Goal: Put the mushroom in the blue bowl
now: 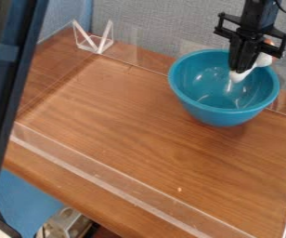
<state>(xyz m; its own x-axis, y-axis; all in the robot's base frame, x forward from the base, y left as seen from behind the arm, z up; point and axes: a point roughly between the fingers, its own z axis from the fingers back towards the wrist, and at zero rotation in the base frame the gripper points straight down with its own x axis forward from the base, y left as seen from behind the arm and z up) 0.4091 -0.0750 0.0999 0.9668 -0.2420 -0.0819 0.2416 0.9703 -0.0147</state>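
The blue bowl stands at the back right of the wooden table. My gripper hangs straight down over the bowl's right half, black fingers pinched together. A cream-white piece, the mushroom, sticks out below the fingertips, just above the bowl's inside. Its cap shows to the right of the fingers. The gripper is shut on the mushroom.
Low clear acrylic walls fence the wooden tabletop. A clear triangular bracket stands at the back left corner. A dark blurred bar close to the camera covers the left strip of the view.
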